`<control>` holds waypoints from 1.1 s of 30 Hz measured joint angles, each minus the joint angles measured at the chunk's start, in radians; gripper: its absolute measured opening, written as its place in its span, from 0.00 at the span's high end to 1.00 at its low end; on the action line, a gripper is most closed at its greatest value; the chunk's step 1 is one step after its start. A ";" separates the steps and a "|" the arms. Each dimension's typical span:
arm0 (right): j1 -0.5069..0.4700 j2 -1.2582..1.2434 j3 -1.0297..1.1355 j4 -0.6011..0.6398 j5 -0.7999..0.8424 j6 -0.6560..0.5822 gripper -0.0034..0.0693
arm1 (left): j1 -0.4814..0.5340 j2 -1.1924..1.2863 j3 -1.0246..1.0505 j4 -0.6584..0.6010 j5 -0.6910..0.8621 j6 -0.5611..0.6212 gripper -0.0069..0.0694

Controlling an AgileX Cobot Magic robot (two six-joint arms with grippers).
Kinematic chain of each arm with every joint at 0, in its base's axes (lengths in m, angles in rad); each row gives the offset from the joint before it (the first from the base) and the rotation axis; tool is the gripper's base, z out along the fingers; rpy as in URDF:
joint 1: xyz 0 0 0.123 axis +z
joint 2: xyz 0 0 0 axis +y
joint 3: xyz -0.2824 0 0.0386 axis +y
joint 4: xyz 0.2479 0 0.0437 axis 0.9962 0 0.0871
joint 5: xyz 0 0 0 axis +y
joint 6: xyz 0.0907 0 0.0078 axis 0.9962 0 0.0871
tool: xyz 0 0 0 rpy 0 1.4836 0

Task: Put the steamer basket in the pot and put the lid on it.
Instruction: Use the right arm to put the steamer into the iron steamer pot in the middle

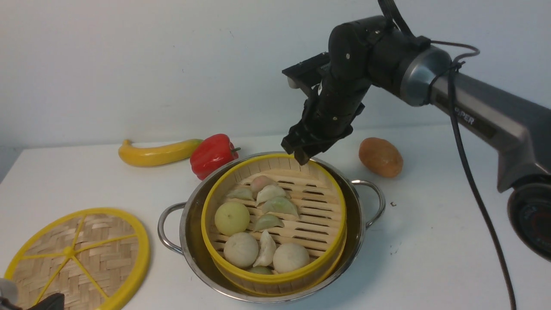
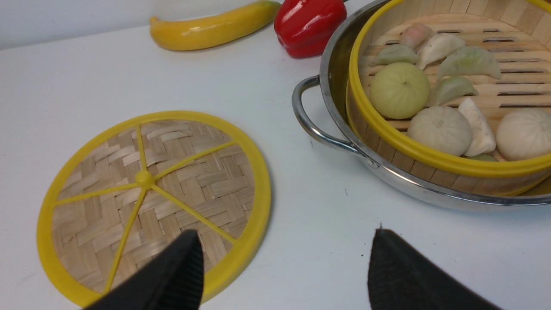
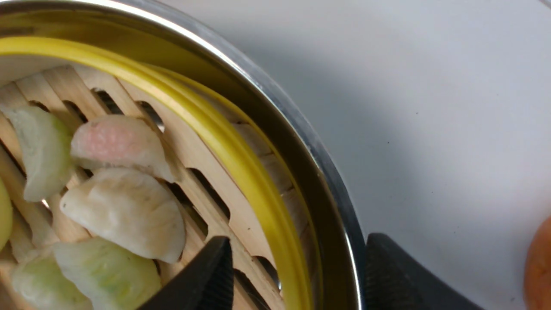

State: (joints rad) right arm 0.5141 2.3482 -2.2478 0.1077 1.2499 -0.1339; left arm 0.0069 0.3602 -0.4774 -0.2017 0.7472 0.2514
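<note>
Flat woven-bamboo lid, yellow rim and spokes (image 1: 77, 254): on table (image 1: 430, 241) just ahead of left claw (image 2: 285, 241), which is spread and empty (likely poised to fetch it) | round yellow-rimmed bamboo steamer basket (image 1: 310, 224), dumplings inside: seated in shiny two-handled steel pot (image 1: 189, 232) | right claw (image 1: 299, 154): spread astride both rims, gripping nothing.

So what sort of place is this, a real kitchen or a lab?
Likely a lab tabletop staged as a kitchen: white table against a plain wall, a pot holding a steamer basket of dumplings, and a loose banana and red pepper.
</note>
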 joint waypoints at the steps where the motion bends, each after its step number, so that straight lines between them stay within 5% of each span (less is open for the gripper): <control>1: 0.000 0.000 0.000 -0.002 -0.001 0.000 0.43 | 0.000 0.000 0.000 0.000 0.000 0.000 0.29; 14: 0.000 0.002 0.000 -0.050 0.000 0.000 0.44 | 0.000 0.000 0.000 0.000 0.000 0.000 0.29; 23: 0.023 0.033 -0.002 -0.039 0.000 -0.015 0.61 | 0.000 0.000 0.000 0.000 0.004 0.000 0.29; 33: 0.068 0.064 -0.002 -0.128 -0.004 -0.018 0.60 | 0.000 0.000 0.000 0.000 0.018 0.000 0.29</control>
State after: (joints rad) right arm 0.5826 2.4119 -2.2501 -0.0204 1.2457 -0.1522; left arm 0.0069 0.3602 -0.4774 -0.2017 0.7653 0.2514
